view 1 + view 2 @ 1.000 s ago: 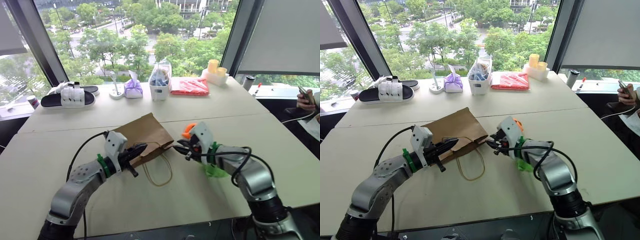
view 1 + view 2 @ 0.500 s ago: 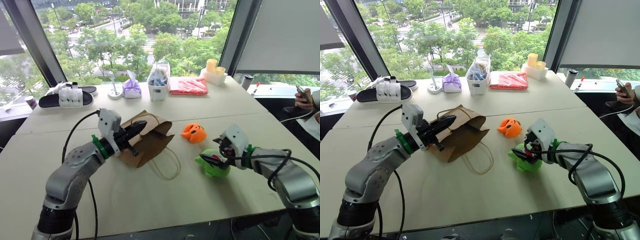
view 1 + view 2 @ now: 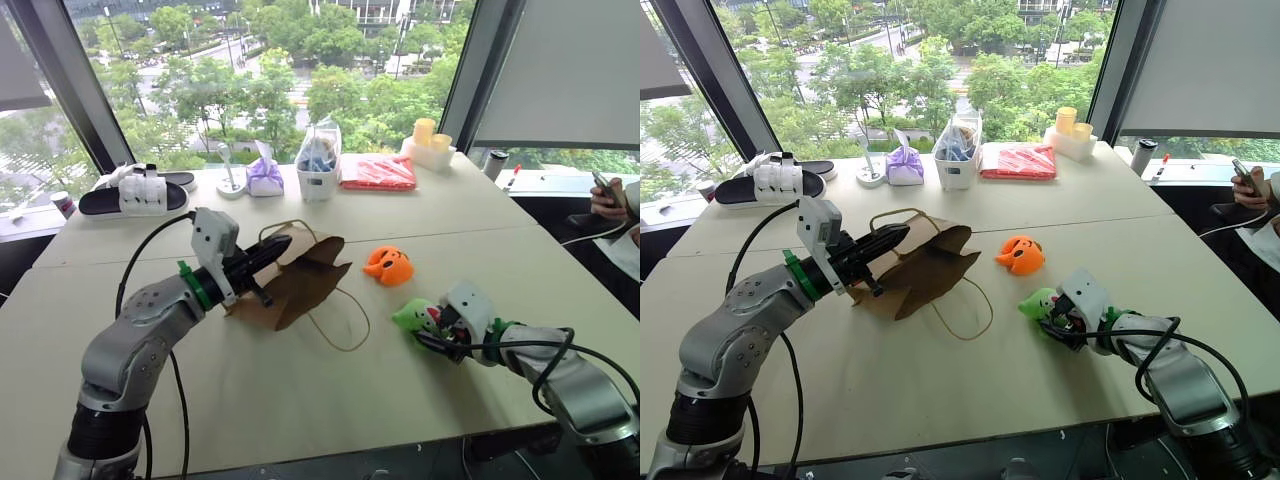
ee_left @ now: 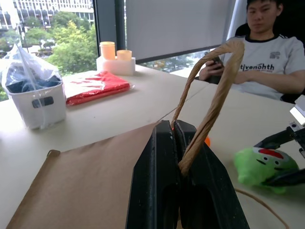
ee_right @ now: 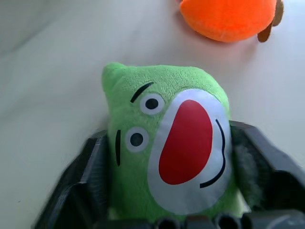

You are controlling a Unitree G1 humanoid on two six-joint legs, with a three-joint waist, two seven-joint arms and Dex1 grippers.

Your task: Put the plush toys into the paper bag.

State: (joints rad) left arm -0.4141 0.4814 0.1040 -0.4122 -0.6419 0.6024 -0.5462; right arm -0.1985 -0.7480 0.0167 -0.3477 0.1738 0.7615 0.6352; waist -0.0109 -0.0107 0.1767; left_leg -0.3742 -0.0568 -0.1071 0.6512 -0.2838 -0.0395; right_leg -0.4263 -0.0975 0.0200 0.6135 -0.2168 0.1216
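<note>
Our right claw (image 3: 1058,318) has its two black fingers on both sides of the green plush toy (image 5: 171,148), which sits on the table (image 3: 300,400) between them; we cannot tell if they are squeezing it yet. We think the toy is soft, light and squashy, so its fat middle is the best place to grab. The orange plush toy (image 3: 387,265) lies on the table just past the green one, a little toward the bag. Our left claw (image 3: 268,258) is pinched tight on a cord handle (image 4: 209,105) of the brown paper bag (image 3: 295,280) and holds that side up. The bag is thin and floppy, so it may fold. Far behind the claws are a red packet (image 3: 378,172), a white basket (image 3: 318,180) and a purple pouch (image 3: 265,177), none in the way.
</note>
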